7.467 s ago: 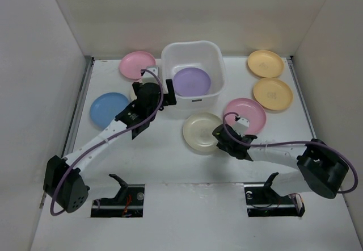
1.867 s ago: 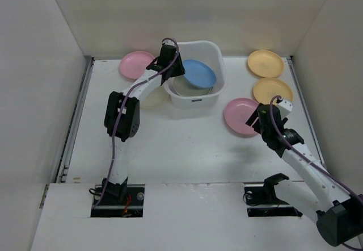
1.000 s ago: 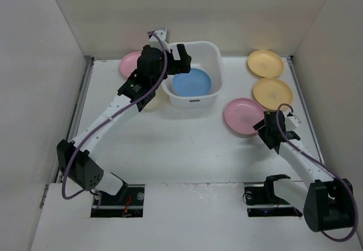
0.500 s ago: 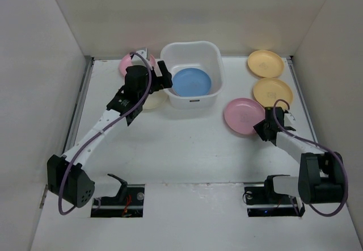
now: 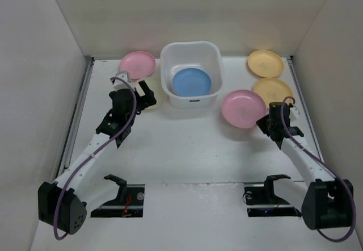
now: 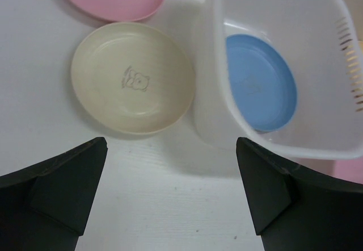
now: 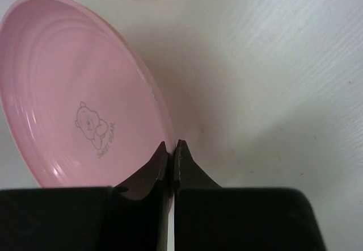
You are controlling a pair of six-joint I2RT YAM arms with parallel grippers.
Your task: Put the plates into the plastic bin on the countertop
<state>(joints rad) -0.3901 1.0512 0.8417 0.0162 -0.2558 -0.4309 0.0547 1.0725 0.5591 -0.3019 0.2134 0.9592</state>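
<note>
The plastic bin stands at the back centre with a blue plate flat inside; both also show in the left wrist view, the bin and the blue plate. My left gripper is open and empty, left of the bin, over a cream plate. A pink plate lies behind it. My right gripper is shut on the rim of another pink plate, lifted and tilted off the countertop; it shows in the right wrist view. Two yellow-orange plates lie at the back right.
White walls enclose the countertop on the left, back and right. Both arm bases sit at the near edge.
My left gripper has pulled back from the bin, down and to the left, empty. My right gripper has closed on the pink plate's rim and raised it, tilted, off the surface.
</note>
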